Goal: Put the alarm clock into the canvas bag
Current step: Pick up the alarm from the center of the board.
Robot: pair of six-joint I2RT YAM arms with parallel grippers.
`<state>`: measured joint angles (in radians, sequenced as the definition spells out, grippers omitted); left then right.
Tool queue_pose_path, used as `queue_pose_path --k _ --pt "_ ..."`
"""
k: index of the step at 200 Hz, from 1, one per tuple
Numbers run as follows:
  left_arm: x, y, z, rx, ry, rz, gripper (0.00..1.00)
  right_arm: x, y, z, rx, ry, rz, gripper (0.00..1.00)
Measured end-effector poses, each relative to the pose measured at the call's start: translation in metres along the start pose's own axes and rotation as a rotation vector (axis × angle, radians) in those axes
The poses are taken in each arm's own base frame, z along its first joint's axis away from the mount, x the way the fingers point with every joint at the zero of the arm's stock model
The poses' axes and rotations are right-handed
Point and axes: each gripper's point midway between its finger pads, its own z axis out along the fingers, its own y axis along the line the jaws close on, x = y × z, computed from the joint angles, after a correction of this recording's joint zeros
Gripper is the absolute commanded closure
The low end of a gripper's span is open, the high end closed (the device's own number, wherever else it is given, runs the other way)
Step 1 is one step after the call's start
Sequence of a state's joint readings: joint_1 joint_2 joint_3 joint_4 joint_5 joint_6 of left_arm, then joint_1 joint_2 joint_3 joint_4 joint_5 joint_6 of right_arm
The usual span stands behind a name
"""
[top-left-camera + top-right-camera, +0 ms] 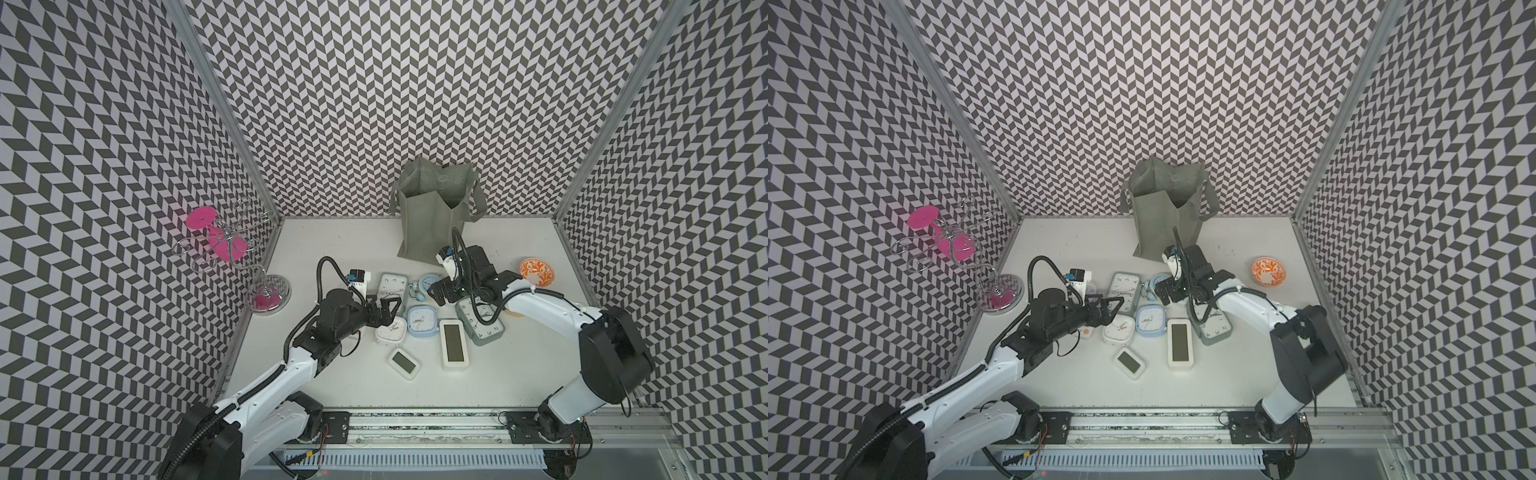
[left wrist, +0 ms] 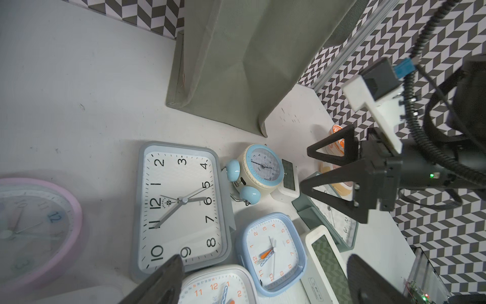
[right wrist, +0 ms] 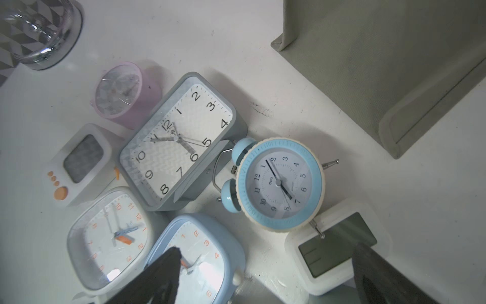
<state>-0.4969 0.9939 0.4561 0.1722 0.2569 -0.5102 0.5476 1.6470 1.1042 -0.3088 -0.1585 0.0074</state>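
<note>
Fingers (image 2: pixel 335 193) of the right gripper (image 2: pixel 305 171) are spread wide with nothing between them, tips hanging just over the twin-bell alarm clock (image 3: pixel 280 183). Its wrist is pitched down, and the white forearm runs back to the near-right base. Fingers (image 2: pixel 163 279) of the left gripper (image 1: pixel 384 312) are likewise spread and empty, above the near end of the grey rectangular clock (image 1: pixel 392 286) and the white square clock (image 1: pixel 390 330); contact cannot be told. The left arm reaches low from the near-left base, wrist about level. Count: ten clocks. Six have dials: twin-bell alarm clock, grey rectangular clock, white square clock, green-grey rectangular clock (image 1: pixel 482 328) partly under the right arm, light blue square clock (image 1: pixel 422 322), pink round clock (image 3: pixel 126 92). Four have screens: tall white digital clock (image 1: pixel 454 343), small tilted digital clock (image 1: pixel 404 363), white digital clock (image 3: pixel 336 247) with one twin-bell foot lying over it, orange-buttoned digital clock (image 3: pixel 79 165). One canvas bag (image 1: pixel 428 224), one orange-patterned bowl (image 1: pixel 536 272), one wire rack (image 1: pixel 268 299). The twin-bell alarm clock lies on its back, dial up, mid-table, near the bag's front but apart from it. Its bells point to the robot's left toward the grey rectangular clock and its feet to the right, so the bells-to-feet axis runs across the table. The canvas bag stands upright at the back wall, long axis vertical, mouth open upward, straps hanging at its sides.
</note>
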Motion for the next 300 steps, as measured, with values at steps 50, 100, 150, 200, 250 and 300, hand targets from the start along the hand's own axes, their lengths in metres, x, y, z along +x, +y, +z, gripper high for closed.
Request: queue_pose_path --k 50,100,150,200,250,300 --pt "-0.001 -0.001 -0.003 0.022 -0.042 0.001 0.03 -0.005 -0.009 0.037 0.022 0.063 -0.04 0.01" --pt "-0.003 -0.002 -0.001 0.027 -0.051 0.004 0.03 -0.004 -0.009 0.061 0.011 0.105 -0.067 0.01" --pt "-0.004 -0.002 -0.001 0.028 -0.055 0.005 0.03 0.002 -0.006 0.074 0.019 0.133 -0.078 0.27" --pt "-0.001 0.004 0.004 0.003 -0.047 0.0 0.05 0.008 -0.005 0.065 0.025 0.131 -0.068 0.42" --pt "-0.035 -0.02 0.005 0.024 -0.114 0.029 0.04 0.005 0.003 0.006 0.029 0.064 -0.052 0.43" --pt "-0.07 -0.035 -0.002 0.032 -0.204 0.032 0.03 -0.052 0.025 -0.102 -0.001 -0.227 -0.037 0.47"
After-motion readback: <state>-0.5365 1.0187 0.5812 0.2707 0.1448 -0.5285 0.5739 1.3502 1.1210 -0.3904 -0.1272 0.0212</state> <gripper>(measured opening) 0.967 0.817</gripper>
